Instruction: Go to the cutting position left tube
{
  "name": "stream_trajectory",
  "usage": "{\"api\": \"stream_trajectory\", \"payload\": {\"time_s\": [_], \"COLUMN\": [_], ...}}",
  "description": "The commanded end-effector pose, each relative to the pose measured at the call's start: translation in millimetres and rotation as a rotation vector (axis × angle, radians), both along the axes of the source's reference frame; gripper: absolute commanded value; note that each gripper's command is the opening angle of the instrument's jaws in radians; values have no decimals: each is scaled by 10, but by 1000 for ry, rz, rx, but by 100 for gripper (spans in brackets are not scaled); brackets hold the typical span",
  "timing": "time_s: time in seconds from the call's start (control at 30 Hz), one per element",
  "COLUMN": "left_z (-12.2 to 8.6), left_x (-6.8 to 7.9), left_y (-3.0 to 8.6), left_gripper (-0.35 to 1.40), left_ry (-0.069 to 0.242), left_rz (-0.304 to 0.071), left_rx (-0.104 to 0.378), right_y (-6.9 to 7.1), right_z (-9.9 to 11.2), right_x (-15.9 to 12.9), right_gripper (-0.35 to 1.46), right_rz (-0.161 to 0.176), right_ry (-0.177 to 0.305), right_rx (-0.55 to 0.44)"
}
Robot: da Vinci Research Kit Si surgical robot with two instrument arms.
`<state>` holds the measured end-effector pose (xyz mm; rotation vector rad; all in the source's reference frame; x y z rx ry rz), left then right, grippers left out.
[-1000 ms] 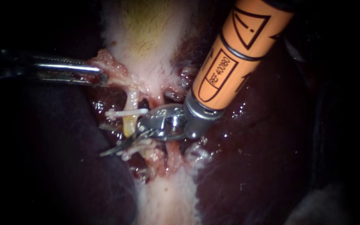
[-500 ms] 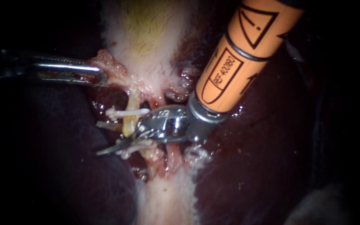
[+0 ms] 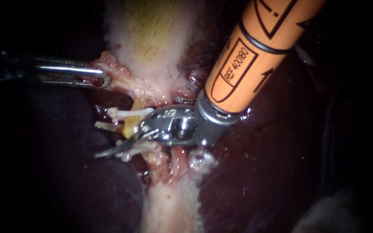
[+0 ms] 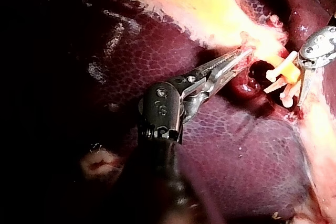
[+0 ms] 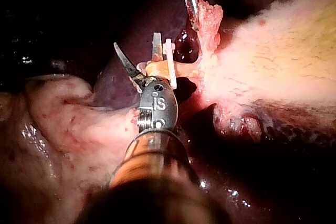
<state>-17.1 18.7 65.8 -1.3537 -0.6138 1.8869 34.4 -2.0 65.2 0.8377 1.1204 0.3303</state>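
Right instrument [image 3: 96,140], blades astride left tube [image 3: 131,128]

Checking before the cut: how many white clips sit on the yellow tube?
2. The upper clip crosses the tube above the right instrument's tip; the lower clip lies just below that tip. More may be hidden under it.

Over the last second the right instrument [image 3: 95,140] has slid its open blades further across the tube [image 3: 131,127] toward the endoscope view's left, both tips now reaching well past it and lying a little higher. Its orange sleeve [image 3: 247,60] has meanwhile shifted up and to the right, so the wrist [image 3: 173,125] is bent more sharply. The upper clip [image 3: 130,113] has been nudged up toward the gallbladder [image 3: 152,43], and less tube shows between the two.
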Motion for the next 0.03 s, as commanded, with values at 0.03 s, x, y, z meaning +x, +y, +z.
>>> {"api": "stream_trajectory", "payload": {"time_s": [0.03], "left_z": [0], "left_x": [0], "left_y": [0], "left_gripper": [-35], "left_ry": [0], "left_rz": [0], "left_rx": [0], "right_y": [0], "right_z": [0], "right_x": [0], "right_gripper": [135], "right_rz": [0], "right_ry": [0], "right_rx": [0]}}
